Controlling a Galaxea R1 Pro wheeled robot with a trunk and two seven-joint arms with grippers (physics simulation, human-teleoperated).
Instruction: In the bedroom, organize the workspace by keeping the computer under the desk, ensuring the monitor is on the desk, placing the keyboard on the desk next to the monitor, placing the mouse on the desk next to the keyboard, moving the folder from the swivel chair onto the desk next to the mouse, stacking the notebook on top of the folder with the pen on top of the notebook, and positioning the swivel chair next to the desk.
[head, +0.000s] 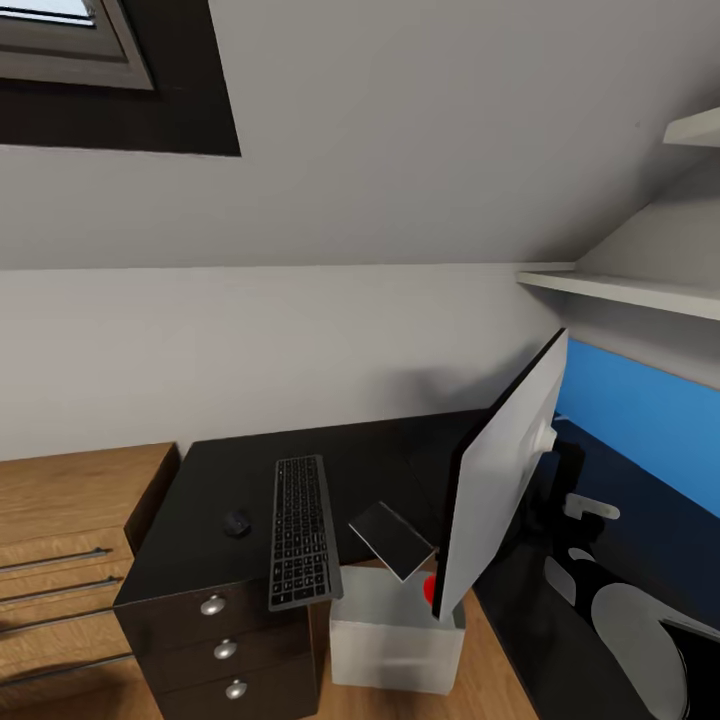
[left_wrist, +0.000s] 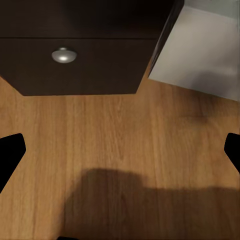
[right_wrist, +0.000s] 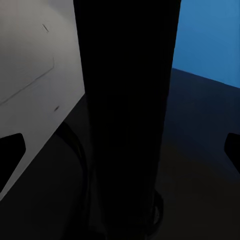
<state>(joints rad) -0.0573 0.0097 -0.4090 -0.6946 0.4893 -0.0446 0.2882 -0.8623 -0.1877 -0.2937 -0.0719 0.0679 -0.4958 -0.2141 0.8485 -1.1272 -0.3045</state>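
At the front edge of the desk the monitor leans with 1 corner above the computer, so the right gripper, wide open around a black upright part, probably its neck, should close squarely and carry it slowly inward.

Sloped grey wall, window, wood floor, wooden dresser

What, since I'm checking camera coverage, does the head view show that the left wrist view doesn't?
Head view: the keyboard, mouse and monitor on the desk top, plus walls and shelves. Left wrist view: wooden floor close up, a shadow across it, and the left end effector's fingertips spread apart. Both: the drawer unit with round silver knobs and the light grey computer beside it.
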